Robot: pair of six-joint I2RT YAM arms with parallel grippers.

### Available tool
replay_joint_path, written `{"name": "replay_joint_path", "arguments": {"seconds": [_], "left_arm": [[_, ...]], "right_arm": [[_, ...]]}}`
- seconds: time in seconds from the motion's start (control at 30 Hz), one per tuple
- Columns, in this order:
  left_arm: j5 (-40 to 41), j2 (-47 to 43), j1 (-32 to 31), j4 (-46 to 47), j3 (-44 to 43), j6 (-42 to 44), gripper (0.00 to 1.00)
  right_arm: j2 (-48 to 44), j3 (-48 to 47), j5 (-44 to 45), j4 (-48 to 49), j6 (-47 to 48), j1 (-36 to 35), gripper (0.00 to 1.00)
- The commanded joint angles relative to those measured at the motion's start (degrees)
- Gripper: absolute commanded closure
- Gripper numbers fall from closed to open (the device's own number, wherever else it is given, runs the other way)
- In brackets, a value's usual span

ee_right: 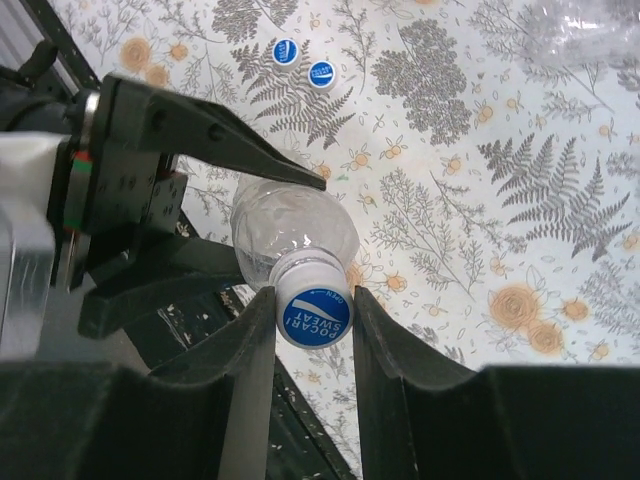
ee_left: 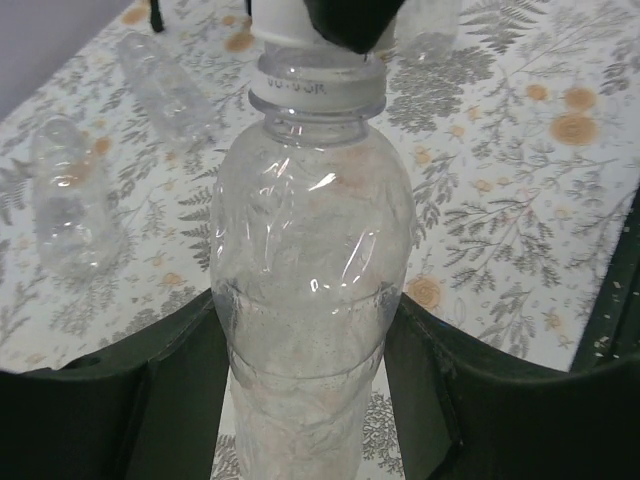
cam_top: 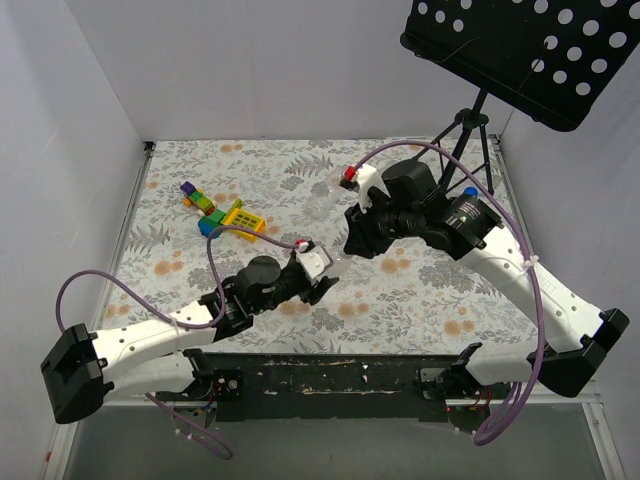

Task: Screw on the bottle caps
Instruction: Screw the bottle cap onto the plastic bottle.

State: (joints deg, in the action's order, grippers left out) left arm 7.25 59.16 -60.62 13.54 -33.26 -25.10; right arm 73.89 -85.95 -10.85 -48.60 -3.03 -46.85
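Bottle (ee_left: pixel 312 230) sits near the worktop's (cam_top: pixel 420 300) middle, clamped round its body by the left end effector (ee_left: pixel 310 345). Its blue cap (ee_right: pixel 313 318) sits on the neck, pinched between the fingers of the right end effector (ee_right: pixel 314 300). Two spare caps (ee_right: pixel 285 52) lie at 12 o'clock from it in the right wrist view; two other bottles (ee_left: pixel 70 200) lie at 10 o'clock in the left wrist view.

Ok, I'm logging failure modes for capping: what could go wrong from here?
1. The thin clear bottle may spin or crumple inside the left gripper as the right gripper twists the cap.
2. The cap may sit crooked on the neck and cross-thread; its seating is hard to judge.
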Motion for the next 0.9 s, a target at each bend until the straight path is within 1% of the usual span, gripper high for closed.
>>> {"name": "replay_joint_path", "arguments": {"seconds": [0.0,0.13,0.23,0.3,0.33,0.43,0.57,0.73,0.8,0.87], "left_arm": [[-25.31,-4.4,8.48,7.47,-5.68,-9.16,1.0],[-37.89,-3.79,12.88,8.25,-6.03,-11.36,1.0],[-47.81,-2.12,16.14,10.09,-6.82,-15.31,1.0],[-52.75,-1.06,17.55,11.59,-7.08,-16.91,1.0],[-53.47,-0.71,17.64,11.51,-7.26,-16.73,1.0],[-50.33,-1.06,17.73,11.42,-6.83,-14.72,1.0],[-43.39,-2.73,17.64,12.38,-4.72,-12.69,1.0],[-31.35,-5.8,16.68,17.22,-0.06,-11.82,1.0],[-26.78,-6.77,15.45,18.27,1.26,-10.23,1.0],[-22.56,-7.38,13.78,19.06,2.58,-7.17,1.0]], "right_arm": [[2.57,-1.14,-10.41,-3.6,8.2,-1.4,0.99],[2.84,-1.67,-13.84,-4.48,13.12,-1.4,0.99],[2.93,-1.94,-15.69,-5.45,16.47,-1.4,0.99],[3.45,-2.46,-17.35,-6.94,19.27,-1.4,0.99],[3.98,-2.9,-17.27,-7.64,19.81,-1.4,0.99],[5.65,-4.13,-14.56,-9.49,18.77,-1.4,0.99],[7.93,-4.57,-9.81,-9.85,13.24,-1.49,0.99],[9.43,-3.35,-2.61,-6.43,-0.19,-2.28,0.99],[10.04,-2.82,-0.41,-5.37,-6.34,-2.37,0.99],[11.8,-4.13,1.96,-6.67,-13.02,-2.37,0.99]]}}
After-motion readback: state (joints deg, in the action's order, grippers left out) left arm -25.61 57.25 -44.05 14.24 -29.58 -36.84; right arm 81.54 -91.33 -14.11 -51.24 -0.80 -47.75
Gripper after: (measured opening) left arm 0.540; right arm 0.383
